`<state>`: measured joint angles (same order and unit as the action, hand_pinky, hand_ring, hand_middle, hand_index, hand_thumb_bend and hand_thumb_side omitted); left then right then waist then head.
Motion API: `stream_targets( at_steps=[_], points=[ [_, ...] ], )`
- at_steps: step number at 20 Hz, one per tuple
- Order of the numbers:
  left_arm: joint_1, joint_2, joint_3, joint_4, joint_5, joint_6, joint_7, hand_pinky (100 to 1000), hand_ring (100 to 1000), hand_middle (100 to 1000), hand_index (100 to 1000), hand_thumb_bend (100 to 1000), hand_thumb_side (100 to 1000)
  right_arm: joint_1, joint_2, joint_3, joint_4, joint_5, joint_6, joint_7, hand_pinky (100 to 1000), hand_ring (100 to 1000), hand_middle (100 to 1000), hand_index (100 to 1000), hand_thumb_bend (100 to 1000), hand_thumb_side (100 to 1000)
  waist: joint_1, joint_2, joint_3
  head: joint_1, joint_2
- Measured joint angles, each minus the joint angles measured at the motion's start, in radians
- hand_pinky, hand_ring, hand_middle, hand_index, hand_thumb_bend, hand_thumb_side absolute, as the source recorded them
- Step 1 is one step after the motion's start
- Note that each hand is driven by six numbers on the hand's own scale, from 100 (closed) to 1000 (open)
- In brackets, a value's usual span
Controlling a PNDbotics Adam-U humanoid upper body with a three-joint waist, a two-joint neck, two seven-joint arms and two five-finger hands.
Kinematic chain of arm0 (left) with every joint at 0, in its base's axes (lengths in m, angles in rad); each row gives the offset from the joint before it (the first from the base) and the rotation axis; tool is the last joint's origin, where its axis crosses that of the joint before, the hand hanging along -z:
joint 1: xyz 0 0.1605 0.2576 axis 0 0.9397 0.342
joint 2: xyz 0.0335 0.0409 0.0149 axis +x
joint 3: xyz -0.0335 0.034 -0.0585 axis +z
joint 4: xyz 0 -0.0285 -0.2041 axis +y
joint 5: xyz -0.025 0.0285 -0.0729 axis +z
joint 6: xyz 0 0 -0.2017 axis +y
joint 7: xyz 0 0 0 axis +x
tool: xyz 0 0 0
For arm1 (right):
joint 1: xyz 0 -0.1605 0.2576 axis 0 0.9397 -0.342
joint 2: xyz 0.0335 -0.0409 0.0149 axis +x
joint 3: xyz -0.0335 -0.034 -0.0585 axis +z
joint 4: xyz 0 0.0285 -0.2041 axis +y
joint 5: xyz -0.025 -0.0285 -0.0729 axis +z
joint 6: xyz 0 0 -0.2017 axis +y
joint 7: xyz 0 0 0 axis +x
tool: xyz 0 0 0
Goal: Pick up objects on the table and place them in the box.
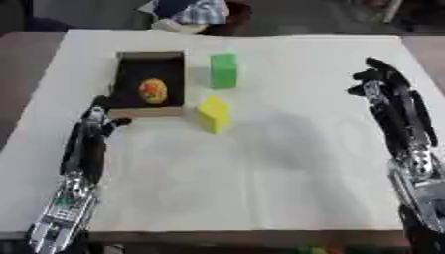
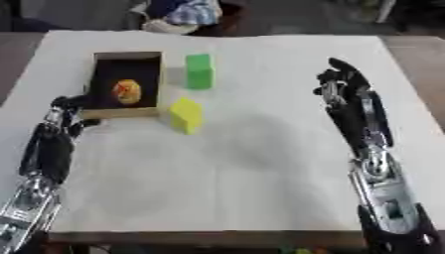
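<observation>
A brown box (image 1: 150, 112) with a dark inside sits at the table's back left, and an orange-yellow round object (image 1: 153, 91) lies in it. A green block (image 1: 223, 70) stands upright just right of the box. A yellow block (image 1: 214, 114) sits tilted by the box's front right corner. My left hand (image 1: 97, 120) hovers beside the box's front left corner, fingers relaxed and holding nothing. My right hand (image 2: 340, 82) is raised at the right of the table, fingers extended, well apart from the blocks.
A white cloth (image 1: 260, 173) covers the table, whose brown top shows at the sides. Some bundled fabric (image 1: 187, 12) lies beyond the far edge.
</observation>
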<state>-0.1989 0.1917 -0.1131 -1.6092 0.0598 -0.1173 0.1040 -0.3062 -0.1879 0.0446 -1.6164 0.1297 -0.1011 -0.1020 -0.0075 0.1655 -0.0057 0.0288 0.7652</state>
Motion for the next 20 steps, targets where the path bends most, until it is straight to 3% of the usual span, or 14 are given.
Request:
stream_targets(
  at_steps=[20],
  points=[
    [-0.002,0.0,0.0,0.0,0.0,0.0,0.0,743,995,772,777,100,947,0.0,0.002,0.0,0.0,0.0,0.0,0.0,749,619,663,875,100,700,0.0,0.0,0.001,0.0,0.0]
  ],
)
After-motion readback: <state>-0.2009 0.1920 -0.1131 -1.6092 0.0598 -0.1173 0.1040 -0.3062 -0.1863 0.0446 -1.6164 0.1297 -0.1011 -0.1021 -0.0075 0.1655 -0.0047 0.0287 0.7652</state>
